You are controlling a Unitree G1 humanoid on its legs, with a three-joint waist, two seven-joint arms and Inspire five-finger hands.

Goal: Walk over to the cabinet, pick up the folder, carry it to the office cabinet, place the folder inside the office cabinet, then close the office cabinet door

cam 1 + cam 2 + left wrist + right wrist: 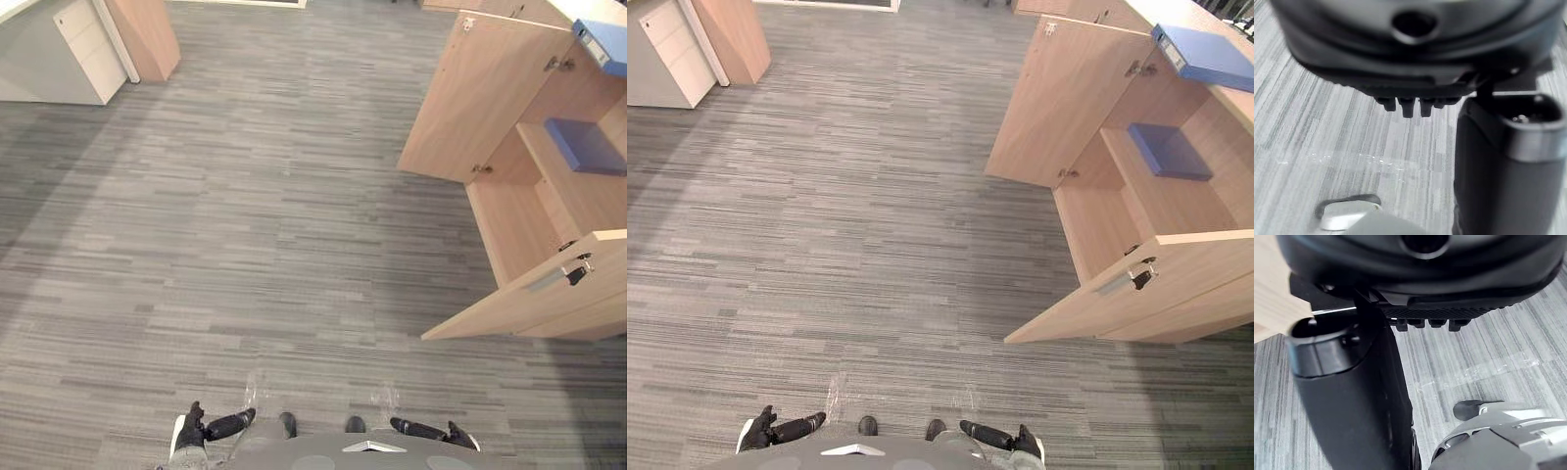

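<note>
Grey carpet [245,245] lies nearest, with the left hand [201,429] and right hand [441,431] hanging low at the robot's sides. Both have relaxed, released fingers and carry nothing.

Ahead to the right stands the office cabinet [1097,225], with both doors swung out. The near door [1087,308] juts into the walking room with its handle [1122,281] facing up, and its free corner is the edge to keep clear of. Behind it the shelf [1185,201] has bare board, and a flat blue thing [1168,152] lies toward its back. The far door [1058,98] stands wide.

The folder [1205,57], thick and blue, lies flat on the cabinet's top, past the far door. Whether it or the blue thing on the shelf is the one meant, I cannot tell. It looks stiff and boxy with smooth covers, probably light to moderate in weight and likely slippery. A hold across the spine, or with one hand on each long edge, seems safest.

The floor to the left is open. A white drawer unit [78,44] and a wooden panel [147,34] stand side by side in the far corner.
</note>
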